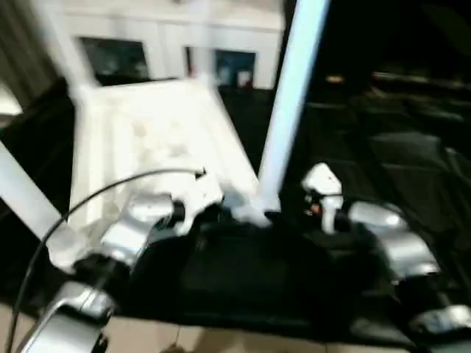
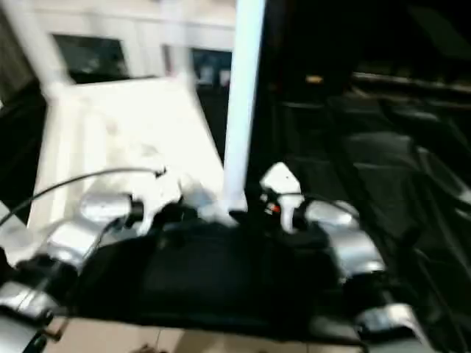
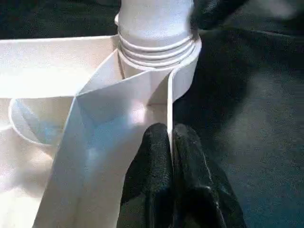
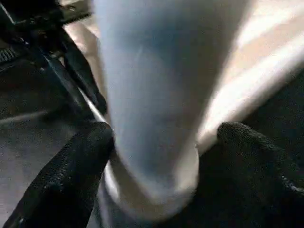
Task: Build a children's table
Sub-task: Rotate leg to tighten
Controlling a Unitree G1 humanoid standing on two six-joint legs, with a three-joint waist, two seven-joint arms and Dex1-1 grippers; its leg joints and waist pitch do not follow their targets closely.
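Note:
The white tabletop (image 1: 147,140) lies upside down on a black surface, ribbed side up. One white leg (image 1: 291,103) stands upright in its near right corner socket (image 3: 156,52), where thread rings show. A second leg (image 1: 26,191) slants out at the left. My left gripper (image 3: 170,142) is shut on the tabletop's thin rim wall (image 3: 169,104) just beside that socket. My right gripper (image 4: 161,156) is open, with one black finger (image 4: 71,180) on each side of the upright leg's (image 4: 152,95) lower end.
A white cabinet (image 1: 162,29) with glass doors stands behind the tabletop. A black cable (image 1: 88,198) arcs over my left forearm. The black covering (image 1: 397,147) runs far to the right. A strip of light floor (image 1: 221,342) shows at the near edge.

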